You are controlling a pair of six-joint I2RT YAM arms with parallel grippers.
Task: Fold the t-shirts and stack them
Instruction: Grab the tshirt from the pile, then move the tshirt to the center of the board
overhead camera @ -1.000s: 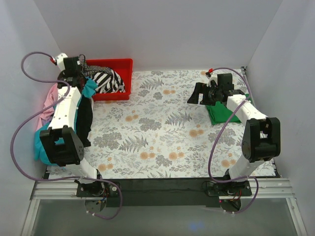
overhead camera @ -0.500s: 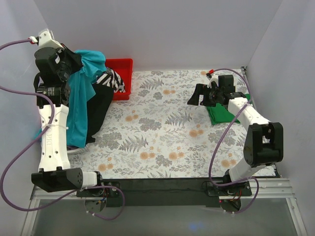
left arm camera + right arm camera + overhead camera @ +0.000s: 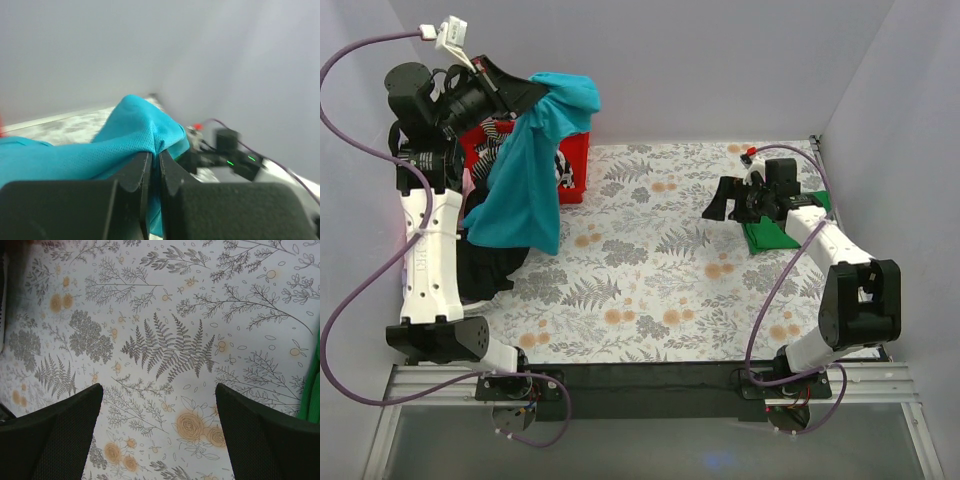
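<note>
From above, the left pincer (image 3: 533, 92) is raised high in the back left corner, clamped on a bunched fold of the teal t-shirt (image 3: 525, 190), which hangs down in front of the red bin (image 3: 577, 150) toward a black garment (image 3: 488, 272) heaped by the arm. I judge the chief risk to be that small pinch: the weight of the hanging cloth could pull it free, or the shirt could come down twisted rather than flat. The trailing hem might also snag the bin's rim or drag the striped shirt (image 3: 564, 170) out; whether it touches the black garment I cannot tell. At the right edge the green t-shirt (image 3: 768, 238) lies folded, and the right pincer (image 3: 716, 203) hovers just beside it — a careless sweep could ruffle that fold. The left wrist view shows the two jaws pressed together on a peak of teal mesh, only a little cloth between them, which supports the worry about slipping. The right wrist view shows its jaws spread wide and holding nothing, with bare print below and a green edge at the far right. The worktop (image 3: 650, 290) carries a flat covering printed with grey ferns and orange blooms, smooth enough for spreading; plain pale walls (image 3: 700, 70) close it in on three sides, the left one near that arm and its looping cable (image 3: 345, 300).
</note>
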